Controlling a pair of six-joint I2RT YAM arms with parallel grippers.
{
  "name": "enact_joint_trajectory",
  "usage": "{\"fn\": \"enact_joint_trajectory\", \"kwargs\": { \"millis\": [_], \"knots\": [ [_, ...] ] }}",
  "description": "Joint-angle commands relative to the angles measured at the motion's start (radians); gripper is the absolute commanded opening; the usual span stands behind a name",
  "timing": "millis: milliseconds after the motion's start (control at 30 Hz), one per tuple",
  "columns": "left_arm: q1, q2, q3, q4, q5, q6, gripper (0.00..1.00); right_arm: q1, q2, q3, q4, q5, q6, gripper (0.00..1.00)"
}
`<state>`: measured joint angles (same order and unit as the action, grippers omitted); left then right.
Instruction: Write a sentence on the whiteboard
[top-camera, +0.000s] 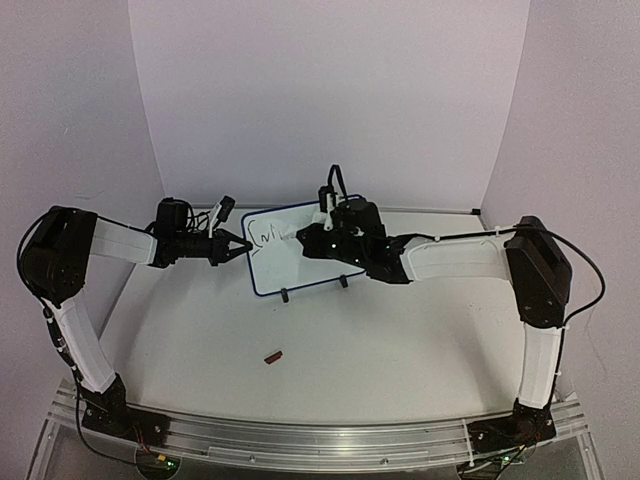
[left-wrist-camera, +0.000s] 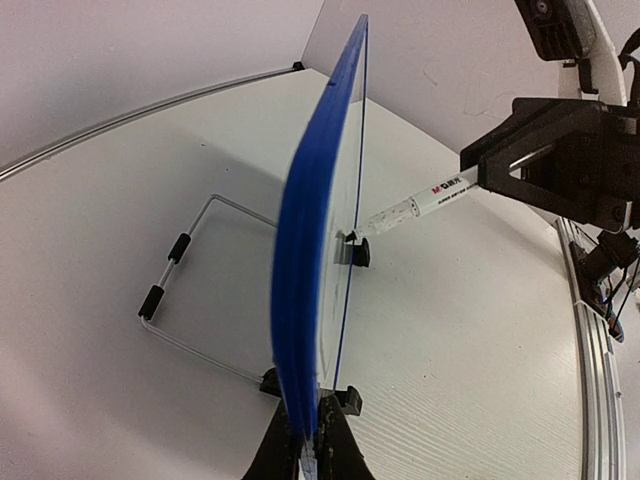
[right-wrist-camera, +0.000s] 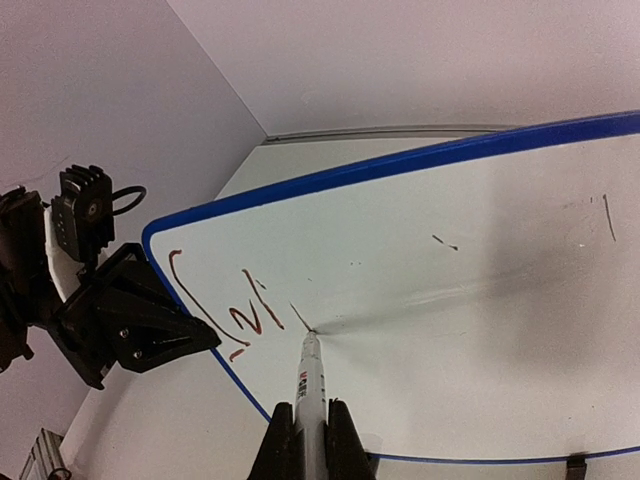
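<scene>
Left hand (left-wrist-camera: 312, 445) pinches the whiteboard (left-wrist-camera: 305, 250) edge, right hand (right-wrist-camera: 308, 440) pinches the marker (right-wrist-camera: 311, 375); pressing too hard could tip it backward.

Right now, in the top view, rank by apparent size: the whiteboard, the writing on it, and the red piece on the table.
Largest to smallest:
whiteboard
writing
red piece
None look alike.

Left arm (top-camera: 80, 345), right arm (top-camera: 540, 360): 2 alike. White shells on long links, bulky black joint housings, black bases. Thin black cables run along links, loop at joints. Left gripper (top-camera: 244, 247), right gripper (top-camera: 312, 238): black, triangular open-frame fingers, small screws. Black camera on each wrist.
</scene>
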<state>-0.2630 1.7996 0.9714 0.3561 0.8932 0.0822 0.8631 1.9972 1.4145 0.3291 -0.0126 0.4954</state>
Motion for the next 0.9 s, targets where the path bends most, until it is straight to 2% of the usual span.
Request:
{"fn": "enact_joint_trajectory", "kwargs": {
  "millis": [0,500,867],
  "knots": [
    [-0.007,-0.016,-0.001,-0.066,-0.106,0.054,0.0,-0.003,0.012,-0.001,0.005,0.01,0.011,0.0],
    [-0.006,-0.019,-0.003,-0.065,-0.109,0.054,0.0,-0.002,-0.091,-0.011,0.038,-0.047,0.006,0.0],
    [-0.006,-0.017,-0.003,-0.065,-0.109,0.054,0.0,-0.002,-0.036,0.055,0.043,-0.024,-0.032,0.0]
  ]
}}
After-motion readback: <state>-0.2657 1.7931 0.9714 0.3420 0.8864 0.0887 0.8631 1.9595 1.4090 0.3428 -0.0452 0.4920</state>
